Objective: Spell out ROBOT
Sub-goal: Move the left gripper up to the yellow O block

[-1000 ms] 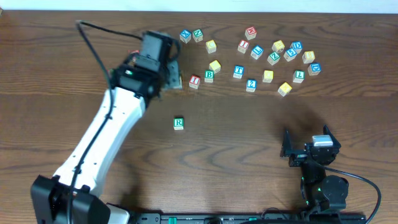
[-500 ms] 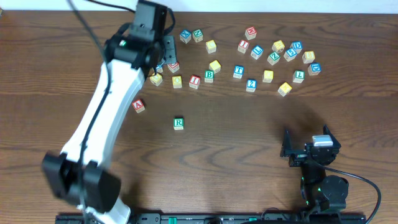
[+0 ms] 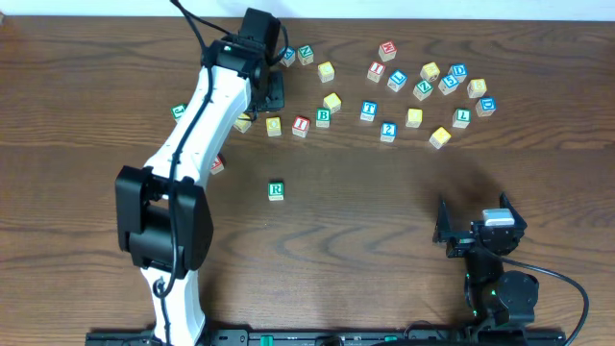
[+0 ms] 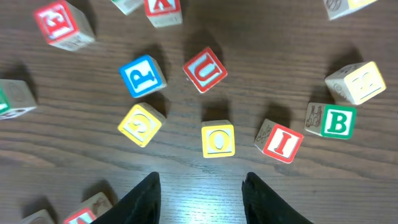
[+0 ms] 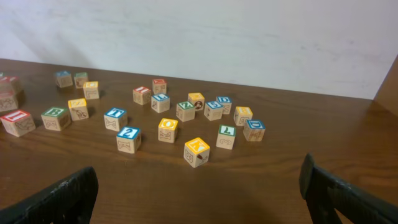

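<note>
dark wood-grain table (image 3: 384, 192) holds scattered small square wooden cubes. white left arm (image 3: 207, 125) stretches to the far row. left gripper (image 4: 202, 180), black jaws spread and empty, hangs just short of the yellow o cube (image 4: 218, 139), with the green b cube (image 4: 337, 121) near. right gripper (image 5: 196, 186) gapes wide, empty. green r cube (image 3: 276, 190) sits alone.

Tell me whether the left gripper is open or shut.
Open. The left gripper shows its fingers apart, nothing between them.
</note>
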